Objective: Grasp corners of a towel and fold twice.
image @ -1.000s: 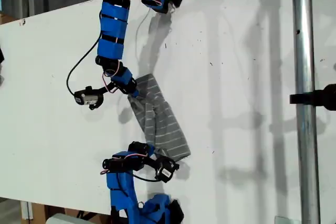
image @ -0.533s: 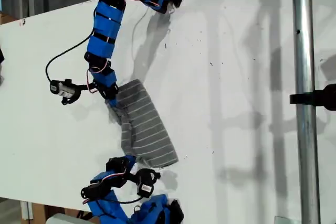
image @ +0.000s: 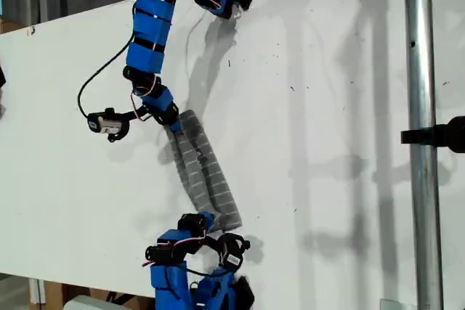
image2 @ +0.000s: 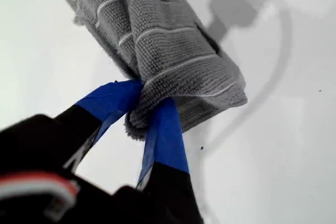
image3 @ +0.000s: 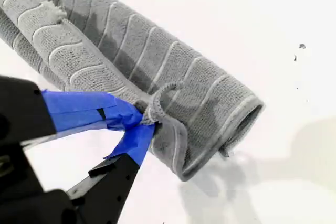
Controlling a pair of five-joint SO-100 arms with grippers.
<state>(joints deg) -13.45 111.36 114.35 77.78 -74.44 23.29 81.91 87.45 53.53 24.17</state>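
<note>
Towel [image: 202, 172] hangs as a narrow doubled strip over the tabletop [image: 327, 143], between my first pincer [image2: 147, 109] and my second pincer [image3: 143, 120]; each is clamped on a bunched end. Both should move together, with even tension, so the edges lie down aligned.

The exterior view looks straight down from well above the white counter [image: 327, 143], taking in both blue arms and a metal pole [image: 421, 143] at the exterior view's right. Each wrist view rides just behind its own end effector and looks along it, very close to the counter. All three views share the grey striped towel [image: 205, 172], seen at its opposite ends by the two wrist views.
</note>
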